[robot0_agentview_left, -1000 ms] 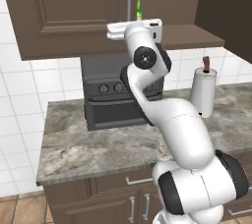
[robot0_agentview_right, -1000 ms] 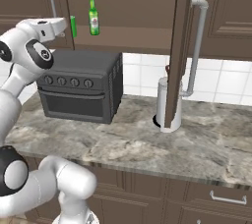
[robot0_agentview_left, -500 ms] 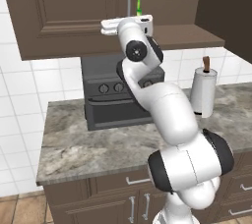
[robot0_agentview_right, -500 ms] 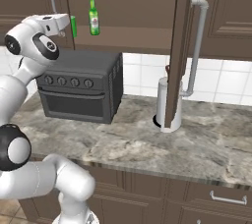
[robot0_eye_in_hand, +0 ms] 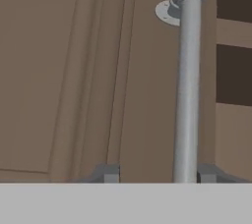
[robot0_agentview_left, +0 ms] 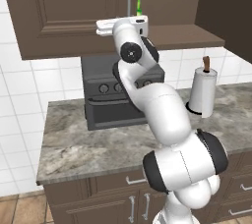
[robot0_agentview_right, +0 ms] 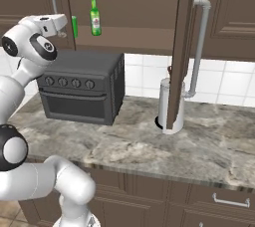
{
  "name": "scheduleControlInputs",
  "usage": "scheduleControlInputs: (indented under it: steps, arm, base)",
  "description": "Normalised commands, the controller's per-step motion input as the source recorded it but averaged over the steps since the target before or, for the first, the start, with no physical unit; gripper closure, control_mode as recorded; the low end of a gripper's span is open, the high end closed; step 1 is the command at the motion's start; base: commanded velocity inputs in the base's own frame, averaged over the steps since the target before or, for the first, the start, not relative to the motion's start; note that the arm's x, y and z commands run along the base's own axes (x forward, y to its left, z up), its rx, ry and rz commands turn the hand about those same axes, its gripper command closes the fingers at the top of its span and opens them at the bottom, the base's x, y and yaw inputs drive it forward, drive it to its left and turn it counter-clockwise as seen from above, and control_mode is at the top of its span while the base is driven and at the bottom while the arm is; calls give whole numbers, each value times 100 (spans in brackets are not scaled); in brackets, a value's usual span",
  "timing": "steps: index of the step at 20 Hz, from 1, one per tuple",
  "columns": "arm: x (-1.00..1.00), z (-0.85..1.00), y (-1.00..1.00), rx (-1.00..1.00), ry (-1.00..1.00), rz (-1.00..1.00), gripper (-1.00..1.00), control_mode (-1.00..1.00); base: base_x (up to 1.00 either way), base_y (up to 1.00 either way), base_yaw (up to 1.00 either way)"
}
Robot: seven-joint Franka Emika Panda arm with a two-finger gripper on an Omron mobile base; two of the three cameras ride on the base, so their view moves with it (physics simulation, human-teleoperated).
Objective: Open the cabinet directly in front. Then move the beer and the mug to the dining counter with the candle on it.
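The cabinet's left door [robot0_agentview_left: 64,12] is closed, and its long silver handle [robot0_eye_in_hand: 188,85] runs up between my fingertips. My gripper [robot0_eye_in_hand: 158,174] is open around that bar; the bar sits close to the right fingertip [robot0_eye_in_hand: 206,174] with a gap to the left one. From the base views the gripper [robot0_agentview_left: 129,21] [robot0_agentview_right: 61,24] is at the handle's lower end. The right door [robot0_agentview_right: 180,47] stands swung out. On the shelf inside stand the beer [robot0_agentview_right: 94,14] [robot0_agentview_left: 139,4] and the green mug [robot0_agentview_right: 74,27], the mug partly hidden behind the door edge.
A dark toaster oven [robot0_agentview_right: 82,89] sits on the stone counter [robot0_agentview_left: 78,144] below the cabinet. A paper towel roll [robot0_agentview_right: 169,104] stands to its right, behind the open door's edge. Base drawers [robot0_agentview_right: 224,201] run under the counter.
The jaws have narrowed around the left door's handle. The arm's upper joints have shifted a little while the hand moved up and forward onto the handle.
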Motion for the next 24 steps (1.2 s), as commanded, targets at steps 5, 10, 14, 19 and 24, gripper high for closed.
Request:
scheduleControlInputs:
  steps: [5, 10, 14, 19, 24]
  arm:
    - [1, 0, 0, 0, 0, 0, 100, -100]
    - [-44, 1, 0, 0, 0, 0, 100, -100]
    - [-86, 5, 0, 0, 0, 0, 100, -100]
    - [-100, 5, 1, -1, 2, 0, 100, -100]
    - [-97, 0, 31, -5, 6, 0, 100, -100]
  base:
    - [0, 0, 0]
    - [0, 0, 0]
    - [0, 0, 0]
    - [0, 0, 0]
    - [0, 0, 0]
